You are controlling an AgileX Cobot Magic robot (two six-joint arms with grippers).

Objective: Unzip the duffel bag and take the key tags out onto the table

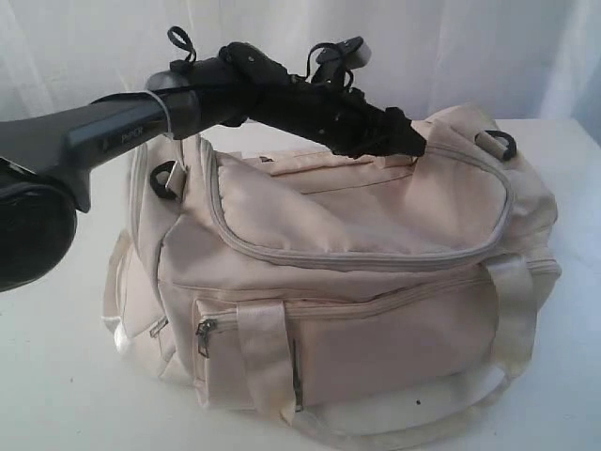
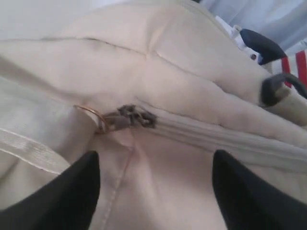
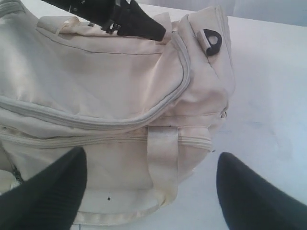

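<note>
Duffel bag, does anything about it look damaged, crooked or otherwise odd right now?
Nothing serious stands out. The duffel bag sits upright on the table with its top zipper shut. The only oddity is a thin coppery wire ring looped through the zipper pull, seen in the left wrist view.

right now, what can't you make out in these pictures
Key tags: in no view; the duffel bag looks zipped, its fabric hides the inside.
Left end effector: in the exterior view its arm hides whether it touches the zipper pull.
Right end effector: only fingers show, cut by the right wrist view's edge.
Striped object: cut off at the left wrist view's edge.
</note>
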